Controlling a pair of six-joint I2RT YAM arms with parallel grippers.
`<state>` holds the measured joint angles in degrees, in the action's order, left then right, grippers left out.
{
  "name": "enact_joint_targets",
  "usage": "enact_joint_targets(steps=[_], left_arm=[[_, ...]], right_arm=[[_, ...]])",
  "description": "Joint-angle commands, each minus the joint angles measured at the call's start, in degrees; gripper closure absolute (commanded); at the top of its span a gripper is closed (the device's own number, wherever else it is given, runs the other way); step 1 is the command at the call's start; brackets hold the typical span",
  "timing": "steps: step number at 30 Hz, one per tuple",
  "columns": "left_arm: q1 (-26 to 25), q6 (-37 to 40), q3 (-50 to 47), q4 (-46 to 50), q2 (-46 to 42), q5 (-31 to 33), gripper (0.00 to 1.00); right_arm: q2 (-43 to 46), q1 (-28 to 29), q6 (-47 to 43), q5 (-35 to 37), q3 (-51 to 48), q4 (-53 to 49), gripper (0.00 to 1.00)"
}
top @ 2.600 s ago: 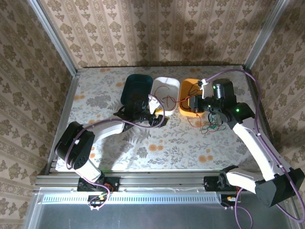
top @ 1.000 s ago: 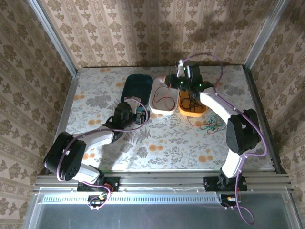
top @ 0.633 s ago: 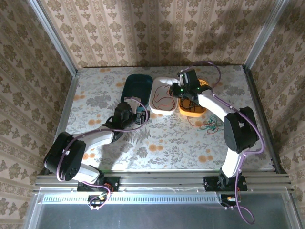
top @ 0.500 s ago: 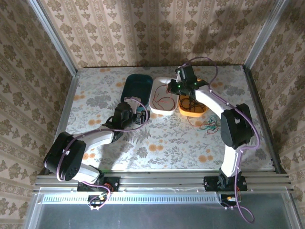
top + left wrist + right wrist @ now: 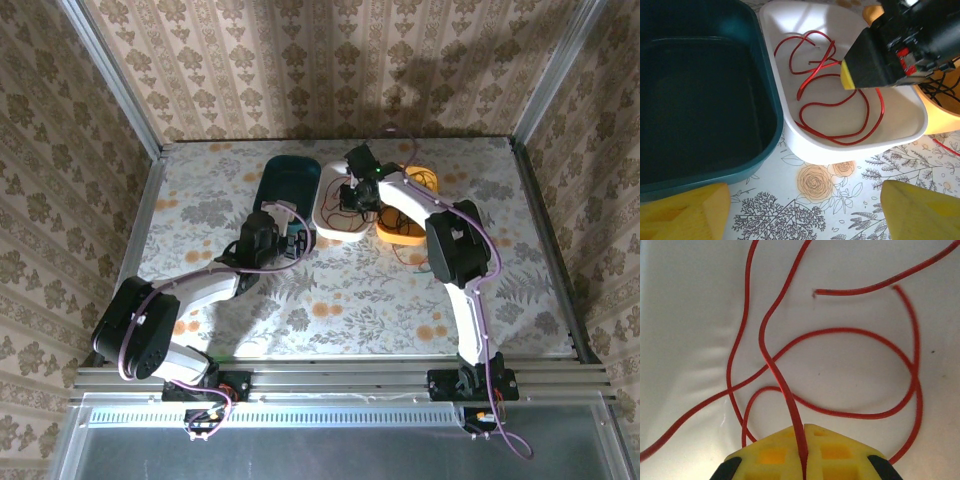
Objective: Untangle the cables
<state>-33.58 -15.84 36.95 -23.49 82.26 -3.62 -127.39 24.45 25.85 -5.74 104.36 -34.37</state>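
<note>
fig. red cable, mid-sort. the red cable (image 5: 840,330) lies inside the white bin (image 5: 825,150) as a few open, lazy loops on the bin floor; two cut ends show in the right wrist view, near each other but apart. thin, round, glossy insulation, uniform red, no plug or connector seen.

r. gripper (image 5: 804,442): pads pressed together w/ one strand of the red cable pinched between them, strand rising out of the loops into the grip. l. gripper (image 5: 805,192): pads spread wide, nothing between, hanging over the table (image 5: 850,205) just in front of the white bin and the teal bin (image 5: 765,90) (teal bin looks empty as far as visible).

handling (judgement): v. light, limp, w/ a little spring, so loops will hold their curve and drag along when one strand is lifted. the smooth jacket may slip through the pads under a sideways pull. not fragile. best hold is on a single free strand near an end or at the outside of a loop, away from crossings, so a pull opens the loops rather than tightening them. a pinch at a crossing risks taking two strands at once.

also: black cables (image 5: 940,90) bunched in the orange bin (image 5: 940,122), beside the white bin.
</note>
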Motion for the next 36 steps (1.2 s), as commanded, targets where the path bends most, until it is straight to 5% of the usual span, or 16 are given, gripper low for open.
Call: enact_joint_targets(steps=[1, 4, 8, 16, 27, 36], left_arm=[[0.44, 1.15, 1.79, 1.41, -0.04, -0.95, 0.20], [0.38, 1.15, 2.07, 1.51, 0.18, -1.26, 0.20], [0.36, 1.32, 2.42, 1.25, 0.58, -1.96, 0.20], [-2.82, 6.32, 7.26, 2.61, 3.96, -4.26, 0.20], [-9.44, 9.01, 19.80, 0.32, 18.35, -9.85, 0.21], [-15.90, 20.68, 37.00, 11.44, 30.16, -19.17, 0.21]], right_arm=[[0.48, 0.60, -2.33, 2.31, 2.67, -3.53, 0.90], [3.36, 0.69, -3.13, 3.36, 2.33, -2.69, 0.64], [10.22, 0.78, -5.08, 7.30, -0.05, -0.41, 0.50], [28.59, -2.99, -4.34, 14.32, -14.84, -0.90, 0.46], [53.98, -24.84, 8.76, 4.78, -49.39, -8.75, 0.46], [55.36, -39.34, 14.56, -8.12, -63.09, -2.26, 0.47]])
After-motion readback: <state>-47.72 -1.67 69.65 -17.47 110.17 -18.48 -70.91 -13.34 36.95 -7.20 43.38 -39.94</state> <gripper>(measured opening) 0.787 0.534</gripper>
